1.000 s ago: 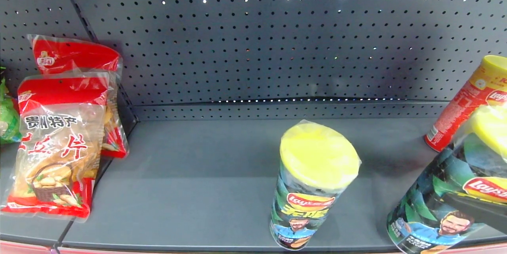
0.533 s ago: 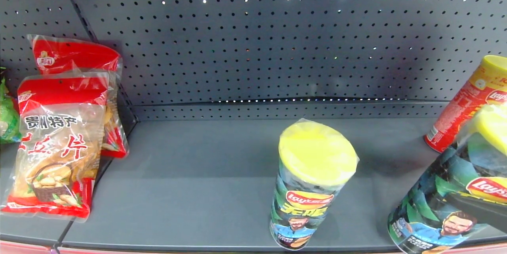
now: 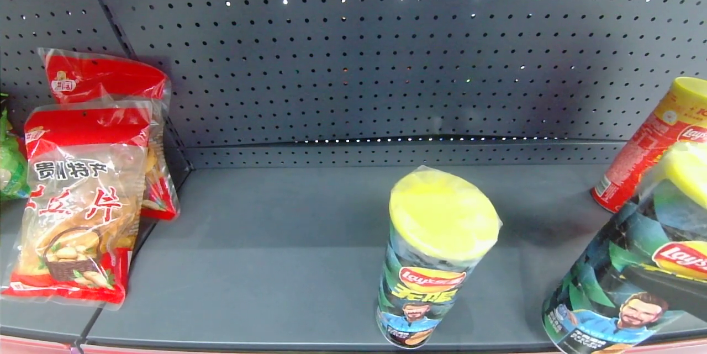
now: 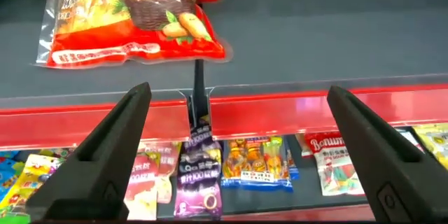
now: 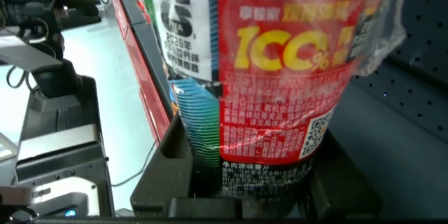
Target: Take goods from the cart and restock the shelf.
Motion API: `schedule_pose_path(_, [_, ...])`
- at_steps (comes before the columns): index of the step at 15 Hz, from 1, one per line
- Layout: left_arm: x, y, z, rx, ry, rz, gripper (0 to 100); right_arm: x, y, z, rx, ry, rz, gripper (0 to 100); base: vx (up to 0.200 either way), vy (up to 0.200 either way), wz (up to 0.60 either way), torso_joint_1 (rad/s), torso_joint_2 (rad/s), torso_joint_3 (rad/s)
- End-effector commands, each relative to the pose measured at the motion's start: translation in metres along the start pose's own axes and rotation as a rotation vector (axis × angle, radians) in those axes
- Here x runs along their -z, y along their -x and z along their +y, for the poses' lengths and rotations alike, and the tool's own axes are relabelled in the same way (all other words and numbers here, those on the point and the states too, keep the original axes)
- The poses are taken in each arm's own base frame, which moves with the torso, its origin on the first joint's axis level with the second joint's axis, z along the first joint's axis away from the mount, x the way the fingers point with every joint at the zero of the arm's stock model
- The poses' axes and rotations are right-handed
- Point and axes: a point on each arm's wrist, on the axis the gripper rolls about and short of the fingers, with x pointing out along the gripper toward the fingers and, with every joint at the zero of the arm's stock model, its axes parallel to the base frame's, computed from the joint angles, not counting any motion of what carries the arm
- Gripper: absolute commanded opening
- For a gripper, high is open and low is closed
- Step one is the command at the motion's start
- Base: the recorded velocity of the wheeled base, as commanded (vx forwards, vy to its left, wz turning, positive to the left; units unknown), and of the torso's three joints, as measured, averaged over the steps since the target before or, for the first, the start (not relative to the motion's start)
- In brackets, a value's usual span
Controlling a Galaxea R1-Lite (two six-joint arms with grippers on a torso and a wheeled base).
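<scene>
clamping a tilted chip can (image 3: 624,271) at the shelf (image 3: 276,265) front, right tool (image 5: 245,182) likely aims to stand it by the upright can (image 3: 436,254); left tool (image 4: 238,94) gapes empty.

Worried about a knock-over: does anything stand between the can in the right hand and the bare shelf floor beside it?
Nothing visible does. Bare shelf lies between the held can and the standing can; the red can is farther back.

head: over shelf (image 3: 309,265) | left wrist: same shelf edge | right wrist: can (image 5: 280,77) close
</scene>
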Motion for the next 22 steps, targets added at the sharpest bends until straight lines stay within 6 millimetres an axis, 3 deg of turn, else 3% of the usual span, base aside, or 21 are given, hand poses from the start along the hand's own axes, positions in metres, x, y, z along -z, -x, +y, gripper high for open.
schedule_pose_path(1, [0.000,0.001,0.000,-0.001,0.000,-0.008,100,-0.008,-0.003,-0.007,0.003,-0.002,-0.010,0,0.000,0.000,0.00,0.000,0.00,0.000])
schedule_pose_path(4, [0.000,0.001,0.000,-0.001,0.000,-0.008,100,-0.017,-0.018,-0.032,0.006,-0.014,-0.008,0,0.000,0.000,0.00,0.000,0.00,0.000])
schedule_pose_path(8, [0.000,0.001,0.000,-0.001,0.000,-0.008,100,-0.006,-0.044,-0.071,-0.003,-0.078,0.033,0,0.000,0.000,0.00,0.000,0.00,0.000])
schedule_pose_path(11, [0.000,0.001,0.000,-0.002,0.000,-0.008,100,0.005,-0.092,-0.093,-0.035,-0.103,0.064,0,0.000,0.000,0.00,0.000,0.00,0.000])
schedule_pose_path(13, [0.000,0.001,0.000,-0.001,0.000,-0.008,100,0.008,-0.112,-0.098,-0.079,-0.098,0.062,0,0.000,0.000,0.00,0.000,0.00,0.000])
schedule_pose_path(15, [0.000,0.001,0.000,-0.001,0.000,-0.008,100,0.009,-0.116,-0.098,-0.088,-0.098,0.061,0,0.000,0.000,0.00,0.000,0.00,0.000])
schedule_pose_path(17, [0.000,0.001,0.000,-0.001,0.000,-0.008,100,0.008,-0.145,-0.098,-0.159,-0.090,0.049,0,0.000,0.000,0.00,0.000,0.00,0.000])
schedule_pose_path(22, [0.000,0.001,0.000,-0.001,0.000,-0.008,100,0.007,-0.187,-0.088,-0.229,-0.087,0.031,0,0.000,0.000,0.00,0.000,0.00,0.000])
